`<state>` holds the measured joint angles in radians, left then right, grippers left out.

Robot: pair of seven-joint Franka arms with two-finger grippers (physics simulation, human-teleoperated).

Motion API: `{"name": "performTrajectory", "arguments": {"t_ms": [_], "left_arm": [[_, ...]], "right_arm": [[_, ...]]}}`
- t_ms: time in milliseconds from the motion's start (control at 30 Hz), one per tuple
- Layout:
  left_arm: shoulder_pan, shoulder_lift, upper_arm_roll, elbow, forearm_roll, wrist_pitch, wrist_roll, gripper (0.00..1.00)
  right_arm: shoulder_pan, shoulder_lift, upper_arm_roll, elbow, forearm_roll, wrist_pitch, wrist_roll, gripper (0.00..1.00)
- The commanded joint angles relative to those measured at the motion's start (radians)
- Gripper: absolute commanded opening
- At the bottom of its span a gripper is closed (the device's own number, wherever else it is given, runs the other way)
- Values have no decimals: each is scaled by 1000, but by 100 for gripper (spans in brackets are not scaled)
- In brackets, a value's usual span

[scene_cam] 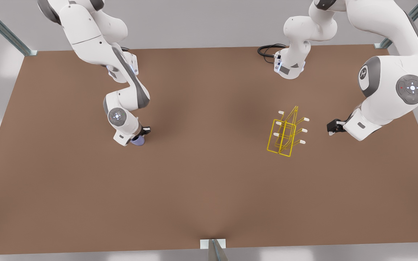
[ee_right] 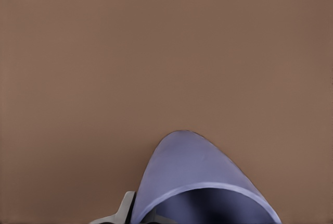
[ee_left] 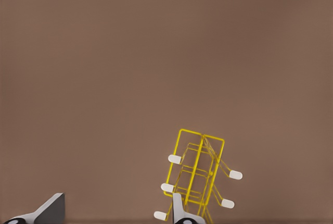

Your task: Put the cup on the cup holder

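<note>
Both pincers half-hidden: right pincer (scene_cam: 140, 136) around cup (scene_cam: 137, 141), grip indiscernible; left pincer (scene_cam: 332, 127) apart beside cup holder (scene_cam: 285, 134).

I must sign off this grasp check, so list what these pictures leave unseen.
- Small lavender-blue tapered cup: in the front view the right tool and wrist cover most of it; its grip cannot be judged.
- The cup in the right wrist view: cut off by the picture's edge.
- Thin yellow wire-frame cup holder: in the left wrist view, a finger of the open left tool hides a small part of its near end.
</note>
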<state>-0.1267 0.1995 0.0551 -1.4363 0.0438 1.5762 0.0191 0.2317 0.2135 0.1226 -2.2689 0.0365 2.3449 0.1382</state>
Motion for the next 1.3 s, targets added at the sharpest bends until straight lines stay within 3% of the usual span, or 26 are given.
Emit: {"name": "performTrajectory", "arguments": {"t_ms": [0, 100, 200, 367, 467, 600, 833, 967, 1133, 1167, 1233, 1267], "left_arm": [[-1, -2, 0, 2, 1, -2, -1, 100], [-4, -3, -4, 0, 1, -4, -4, 100], [-4, -3, -6, 0, 1, -12, -4, 100], [-5, -3, -6, 0, 1, -19, -5, 100], [-4, -5, -6, 0, 1, -21, -5, 100], [-5, -5, -6, 0, 1, -21, -5, 100], [-5, -3, -8, 0, 2, -21, -11, 100], [-7, -2, -9, 0, 2, -21, -11, 100], [-7, -2, -9, 0, 2, -21, -13, 100], [-7, -2, -9, 0, 2, -21, -13, 100], [-7, 0, -9, 0, 2, -21, -19, 100], [-7, -2, -9, 0, 2, -21, -19, 100]], "right_arm": [[6, -11, 3, 19, 2, 8, 8, 21], [11, 15, 43, 103, 164, 2, 12, 21], [11, 84, 68, 210, 190, -24, 14, 21], [156, 293, 83, 539, 560, -52, 6, 21], [202, 352, 75, 552, 988, -42, -307, 21], [230, 454, 71, 575, 1287, -38, -647, 21], [247, 580, 34, 677, 1510, -133, -853, 21], [245, 626, -23, 730, 1519, -190, -870, 21], [253, 673, -29, 767, 1522, -187, -881, 21], [255, 678, -29, 779, 1522, -188, -871, 38], [255, 678, -29, 778, 1524, -188, -867, 83], [255, 679, -29, 778, 1524, -188, -868, 96]]}}
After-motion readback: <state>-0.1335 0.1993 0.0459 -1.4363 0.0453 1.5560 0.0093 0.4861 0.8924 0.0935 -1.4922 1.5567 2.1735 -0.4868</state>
